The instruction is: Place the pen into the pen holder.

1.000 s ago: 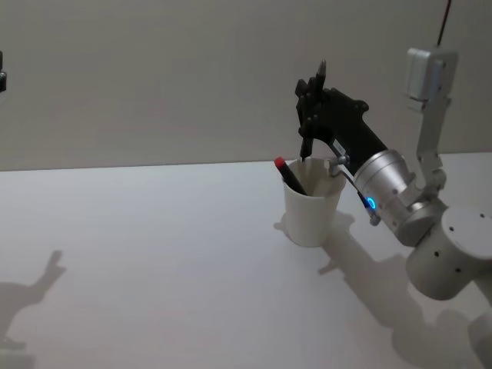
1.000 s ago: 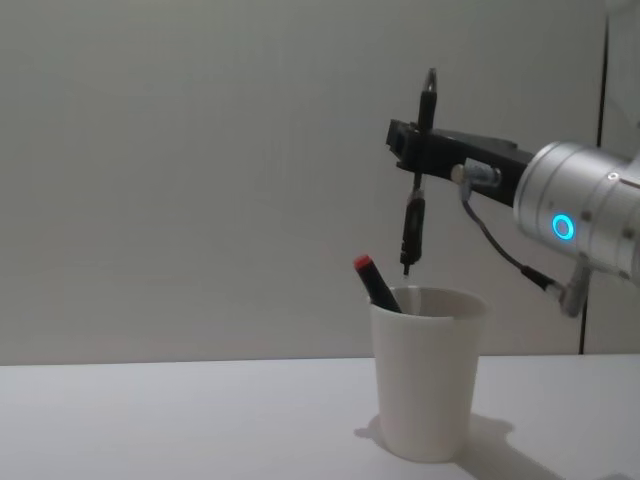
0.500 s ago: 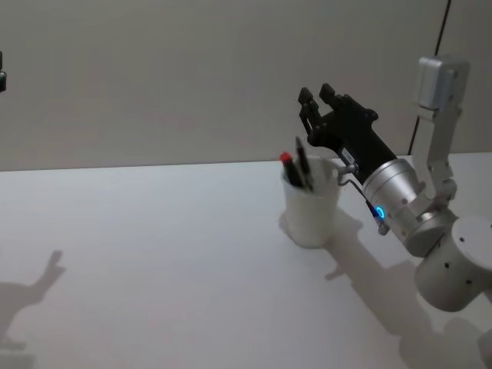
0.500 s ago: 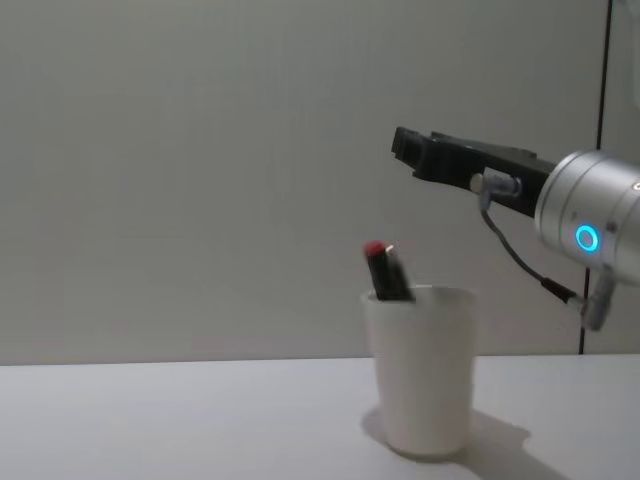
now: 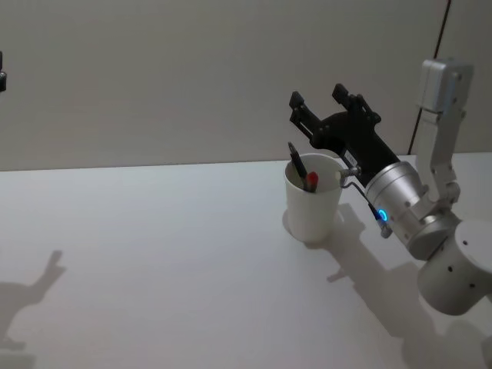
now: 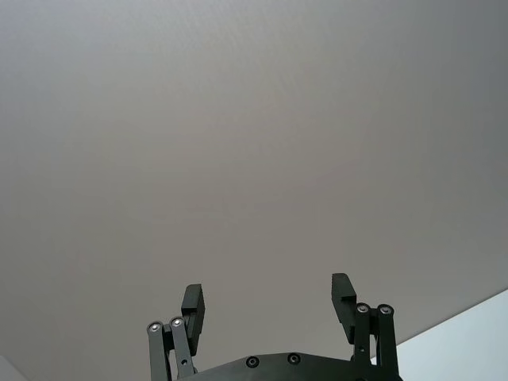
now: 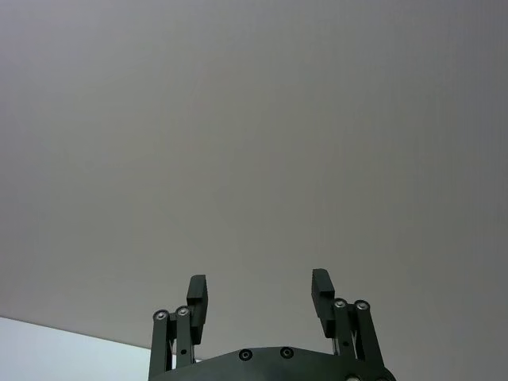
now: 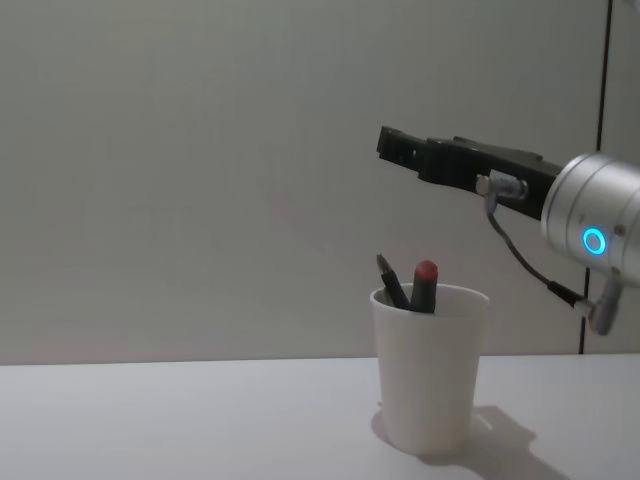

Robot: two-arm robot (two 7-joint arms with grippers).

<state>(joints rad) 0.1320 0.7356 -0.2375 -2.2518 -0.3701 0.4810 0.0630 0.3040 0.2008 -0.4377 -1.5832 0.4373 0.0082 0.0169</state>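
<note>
Where a second ago our right gripper [image 5: 327,105] pinched the pen upright over the pen holder [image 5: 313,199], the pen [image 5: 296,161] now stands inside that cup, below and just ahead of our fingertips, leaning on the rim beside a red-capped marker [image 5: 311,181]. Our right gripper's fingers have since spread wide and carry nothing. Our forearm slants up from the right, its black fingers reaching out level above the cup. Our left gripper [image 6: 270,305] sits with fingers wide apart and bare. The holder is plain white, tapered, with a rolled rim, on a smooth white table [image 5: 154,254].
</note>
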